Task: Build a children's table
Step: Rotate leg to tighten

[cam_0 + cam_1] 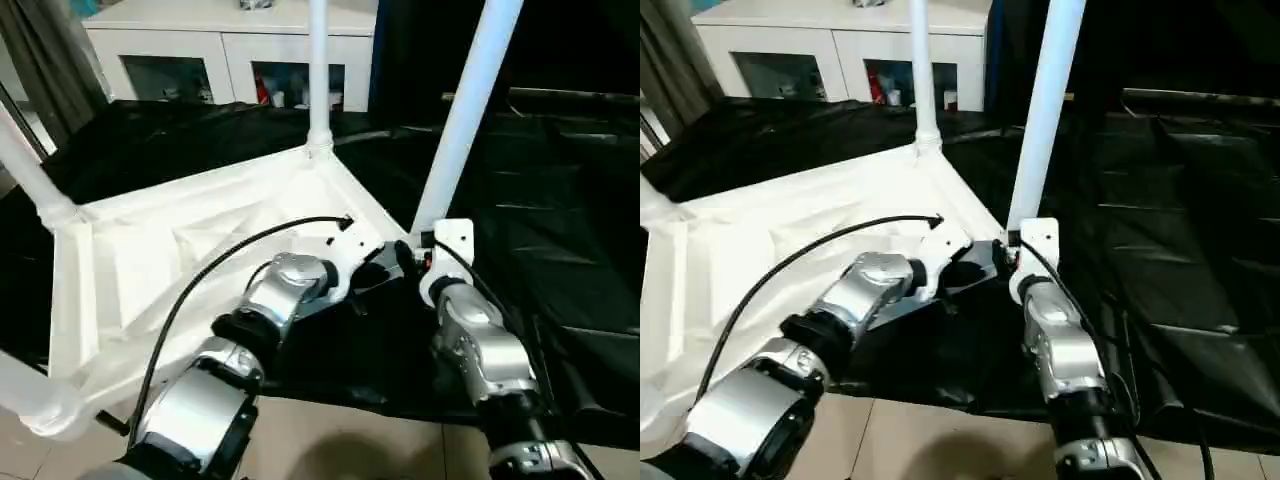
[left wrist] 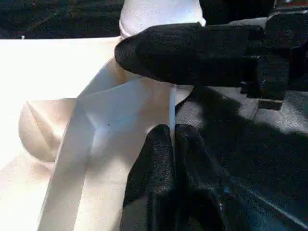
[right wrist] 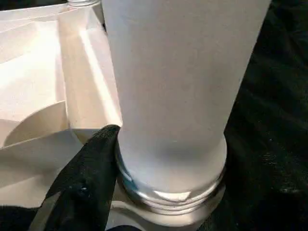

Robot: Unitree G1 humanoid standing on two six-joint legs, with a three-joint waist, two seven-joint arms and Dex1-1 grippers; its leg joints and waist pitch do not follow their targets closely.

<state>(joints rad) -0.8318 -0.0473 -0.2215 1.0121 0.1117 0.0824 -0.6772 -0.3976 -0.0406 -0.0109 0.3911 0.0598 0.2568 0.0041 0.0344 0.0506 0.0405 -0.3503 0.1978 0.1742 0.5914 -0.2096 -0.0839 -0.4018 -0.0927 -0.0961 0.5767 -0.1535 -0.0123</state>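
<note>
The top (image 1: 150, 270) lies underside up on black sheeting (image 1: 570, 230). Its near right corner is crowded: a leg (image 1: 462, 120) stands there, the right gripper (image 3: 144, 202) has its fingers on both sides of the leg's base, and the left gripper (image 2: 174, 144), pinched shut on the top's rim, sits just beside it. Another leg (image 1: 318, 70) rises at the top's far corner, a third (image 1: 25, 160) at its left corner. The ribbed middle of the top lies open between the legs. Right of the top the sheeting is bare. A cabinet (image 1: 230, 50) stands behind the top
</note>
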